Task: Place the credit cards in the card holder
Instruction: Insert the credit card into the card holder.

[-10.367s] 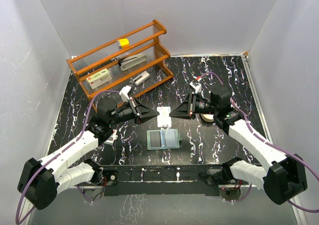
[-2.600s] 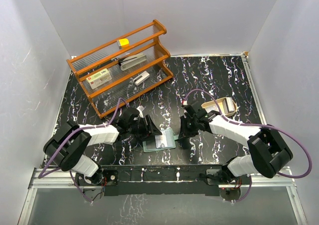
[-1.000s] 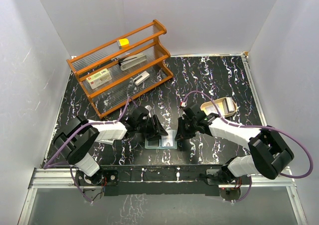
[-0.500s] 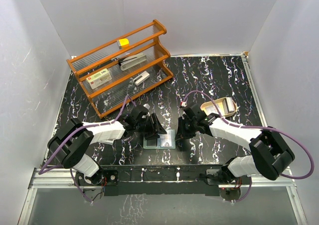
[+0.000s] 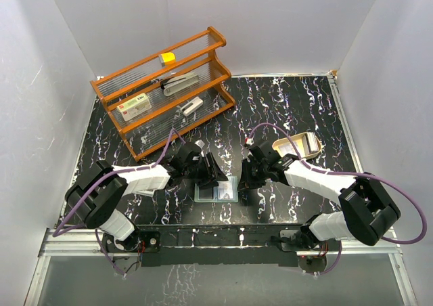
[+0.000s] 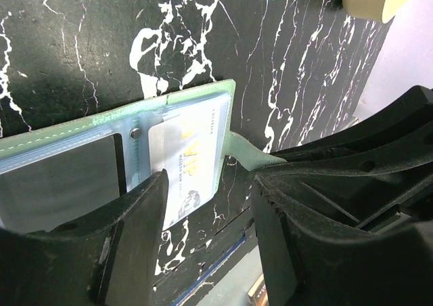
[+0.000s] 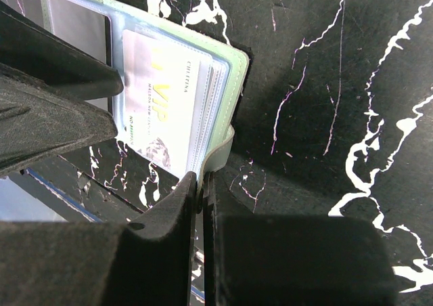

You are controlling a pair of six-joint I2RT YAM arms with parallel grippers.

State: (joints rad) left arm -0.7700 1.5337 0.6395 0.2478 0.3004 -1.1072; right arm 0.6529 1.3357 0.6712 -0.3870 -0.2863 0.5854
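Close to the near edge of the table [image 5: 291, 110], the card holder [image 5: 218, 192] lay open and flat between both claws, with a pale credit card [image 7: 169, 110] in its right-hand pocket, long axis running front to back; whether it was fully seated, could not tell. Right claw [image 7: 200, 179] was closed tight on the holder's thin green tab [image 7: 222, 150], just beyond that pocket. Left claw [image 6: 210, 181] hung about half open and empty, straddling the card's near end, so likely the nearer one for pushing it home.

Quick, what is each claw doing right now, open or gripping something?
Left gripper: open, holding nothing, over the credit card in the card holder.
Right gripper: shut, pinching the card holder's strap.
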